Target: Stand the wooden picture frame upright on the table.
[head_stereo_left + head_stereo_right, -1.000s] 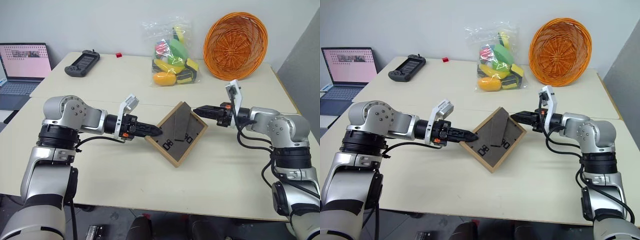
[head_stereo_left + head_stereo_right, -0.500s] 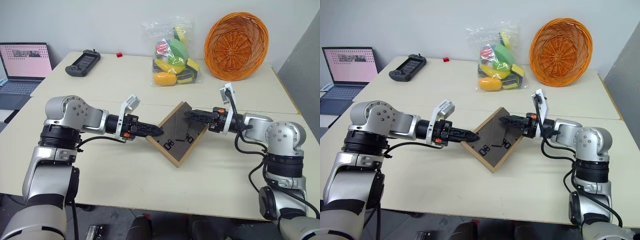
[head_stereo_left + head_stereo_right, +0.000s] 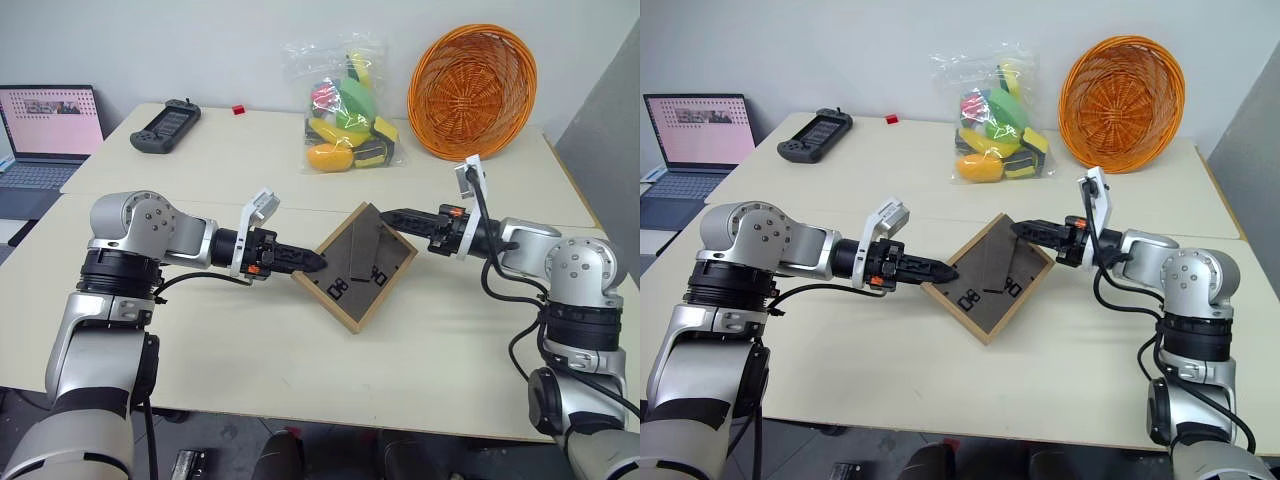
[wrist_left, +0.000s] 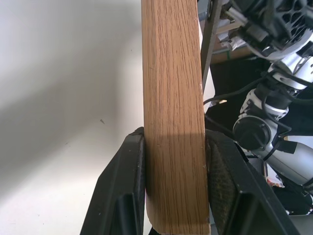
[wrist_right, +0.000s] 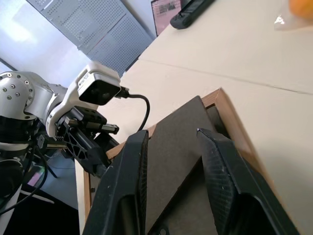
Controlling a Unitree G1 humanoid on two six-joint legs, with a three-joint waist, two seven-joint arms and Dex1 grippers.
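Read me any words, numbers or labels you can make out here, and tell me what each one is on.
Picture frame, dark back board: black markings, not readable.
Laptop, pink screen with a dark strip: too small to read.
Bag of coloured items: no readable print.
Handheld controller: no readable label.
Nothing can be quoted with confidence.

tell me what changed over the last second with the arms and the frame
The right gripper reached in over the dark back of the wooden picture frame half a second ago, then drew back toward the frame's far corner, fingers apart with nothing between them. The left gripper kept its clamp on the frame's near-left edge, and the frame stayed tilted, back side up. The basket, bag and laptop did not move.
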